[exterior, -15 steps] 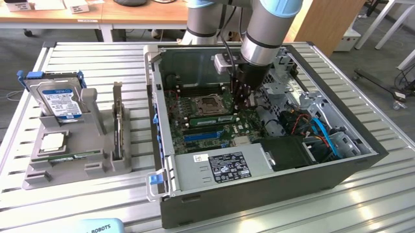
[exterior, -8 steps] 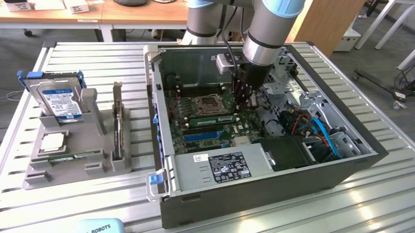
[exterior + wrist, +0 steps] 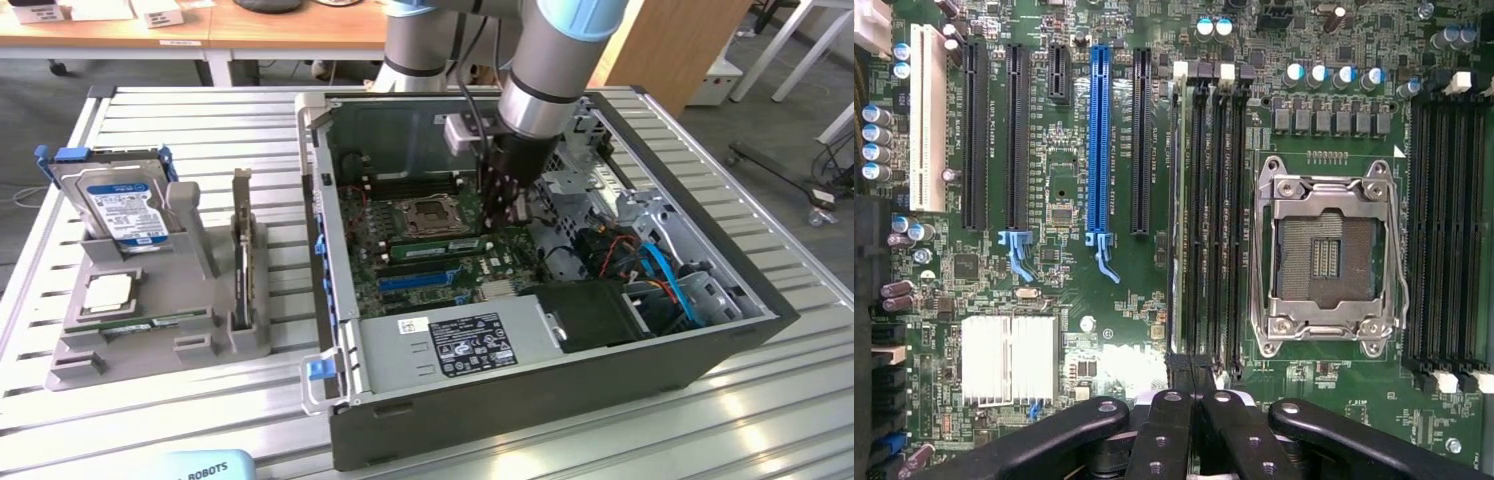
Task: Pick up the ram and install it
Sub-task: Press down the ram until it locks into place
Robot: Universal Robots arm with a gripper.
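Pincer closed with nothing in it, long thin green ram stick [image 3: 1176, 200] sitting edge-up in a slot

The stick stands in the slot just beside the silver square processor socket [image 3: 1324, 250]. The black gripper [image 3: 1194, 388] hangs over the stick's end, fingers pressed together; can't tell if they touch it. I'd guess it's light, stiff and fragile, so hold the bare edges, not the chips

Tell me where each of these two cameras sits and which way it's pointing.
Exterior view: off the arm, above the table, looking down into the open computer case; the robot arm reaches in.
Wrist view: on the wrist, facing straight down at the motherboard; the shut pincer shows.
Shared: both show the empty processor socket and the memory slots.
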